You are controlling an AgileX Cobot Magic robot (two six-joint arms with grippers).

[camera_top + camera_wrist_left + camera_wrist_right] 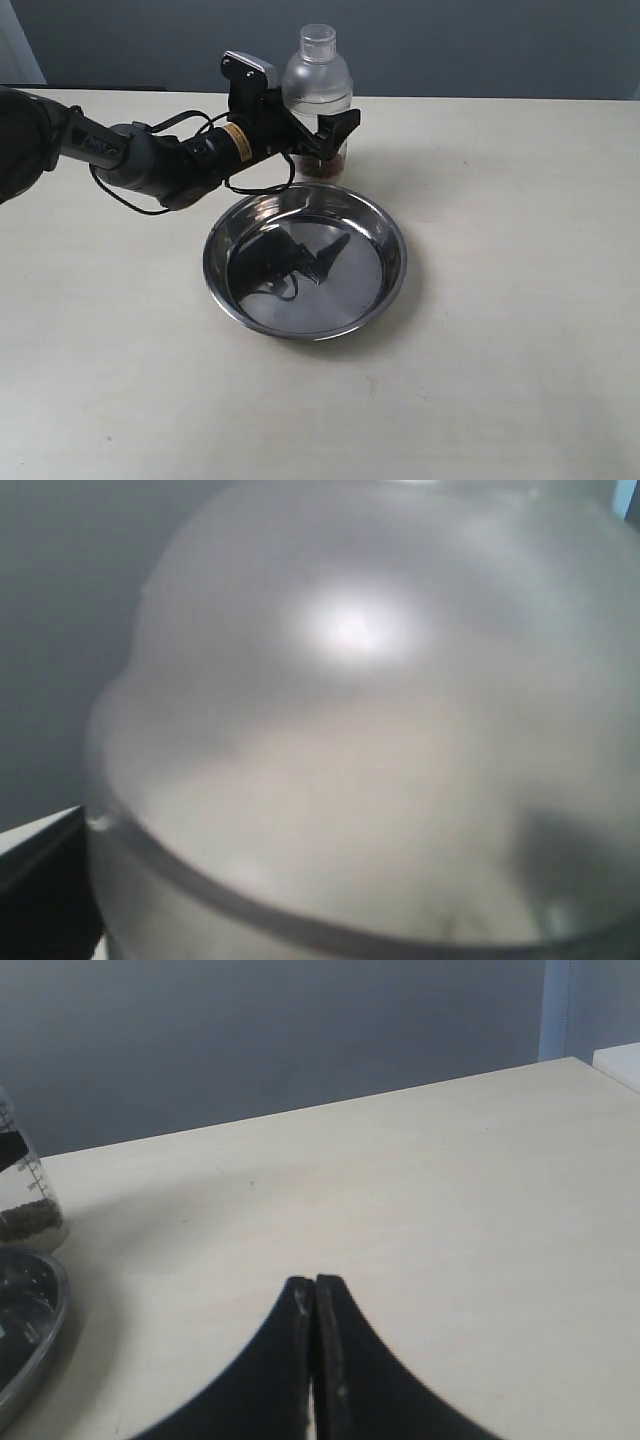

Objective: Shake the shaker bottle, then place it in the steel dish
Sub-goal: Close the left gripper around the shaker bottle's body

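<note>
Upright at the far side of the scene, just beyond the far rim of the steel dish [210, 262] and apparently resting on the worktop [520, 300]: the shaker bottle [318, 95], with a thin layer of brown granules [322, 170] at its foot. Flanked by the left tool [338, 128] on an arm stretched across from the left, fingers set either side of the straight clear wall just below the frosted dome. Near finger lying across the wall, far finger hidden behind it, so cannot tell whether clamped or merely bracketing. Only the blurred dome, very close, in the left wrist view. Right tool [315, 1290] out of the exterior view, high over bare worktop, fingers pressed together and holding nothing. Likely light to lift, being almost empty, and stiff enough not to give under a squeeze. Smooth and probably slippery, though, and tall enough to tip. Best taken on the straight wall below the dome seam, as here, never on the dome or the small cap, perhaps only pushed on and liable to pop off in a hard shake. Worth gripping firmly before shaking, given the loose granules. Dish flat-based and wider than the bottle, so easy to stand it in, yet shiny and light-looking, apt to skid if nudged at the rim.
</note>
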